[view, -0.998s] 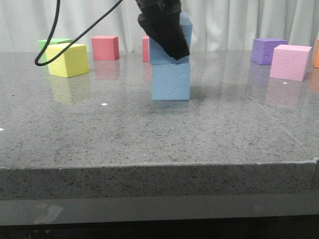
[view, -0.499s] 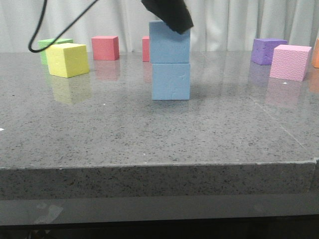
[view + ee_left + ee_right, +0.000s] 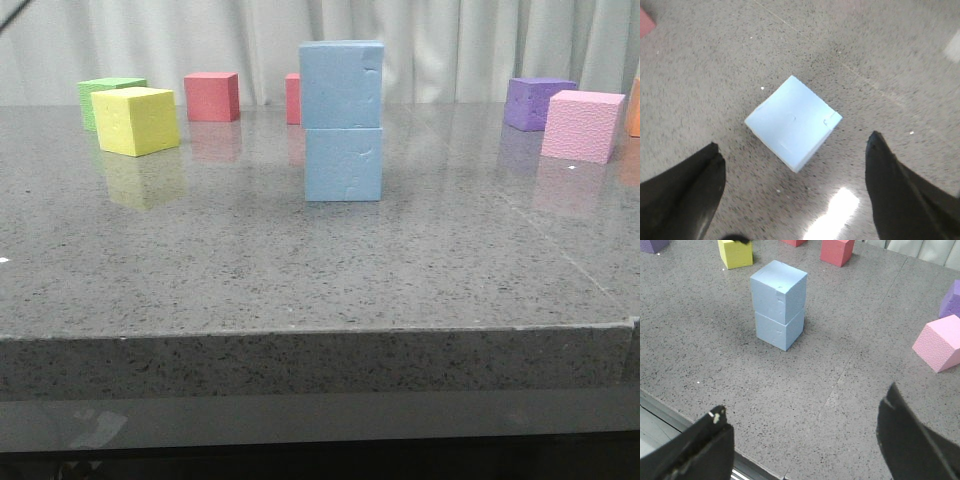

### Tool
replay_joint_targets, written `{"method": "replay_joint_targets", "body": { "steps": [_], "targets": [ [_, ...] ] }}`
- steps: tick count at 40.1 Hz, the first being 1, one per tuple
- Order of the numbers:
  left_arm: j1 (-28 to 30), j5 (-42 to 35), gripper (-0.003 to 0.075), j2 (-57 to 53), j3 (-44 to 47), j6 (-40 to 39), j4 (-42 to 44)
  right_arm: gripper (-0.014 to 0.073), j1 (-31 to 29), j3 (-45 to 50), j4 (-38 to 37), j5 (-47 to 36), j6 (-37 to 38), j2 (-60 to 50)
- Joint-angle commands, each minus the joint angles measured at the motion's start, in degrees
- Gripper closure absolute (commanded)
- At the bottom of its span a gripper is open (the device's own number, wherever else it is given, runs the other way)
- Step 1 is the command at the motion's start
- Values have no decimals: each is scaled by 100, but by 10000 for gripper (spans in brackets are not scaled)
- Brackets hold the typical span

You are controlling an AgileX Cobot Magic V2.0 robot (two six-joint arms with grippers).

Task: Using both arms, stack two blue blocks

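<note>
Two pale blue blocks stand stacked in the middle of the table, the upper blue block (image 3: 341, 85) squarely on the lower blue block (image 3: 343, 163). No gripper shows in the front view. In the left wrist view my left gripper (image 3: 794, 140) is open and empty, high above the upper block's top face (image 3: 792, 120), touching nothing. In the right wrist view my right gripper (image 3: 806, 399) is open and empty near the table's front edge, well back from the stack, where both the upper block (image 3: 778, 285) and the lower block (image 3: 777, 330) show.
A yellow cube (image 3: 136, 120), a green cube (image 3: 105, 90) and a red cube (image 3: 211, 96) sit at the back left. Another red cube (image 3: 292, 97) peeks out behind the stack. A purple cube (image 3: 538, 102) and a pink cube (image 3: 583, 125) sit at the back right.
The left gripper has let go of the upper blue block and risen out of the front view. The block stays on the lower one.
</note>
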Motion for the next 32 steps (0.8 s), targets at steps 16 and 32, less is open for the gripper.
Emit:
{"method": "replay_joint_targets", "body": {
  "steps": [16,32],
  "targets": [
    [290,-1933,176,-3037,3251,-490,-222,1,-37,-139,-63,-406,-61,6],
    [930,-2884,176,-5466,6161,-827,-209,1,-37,-139,-63,-406,-61,6]
  ]
}}
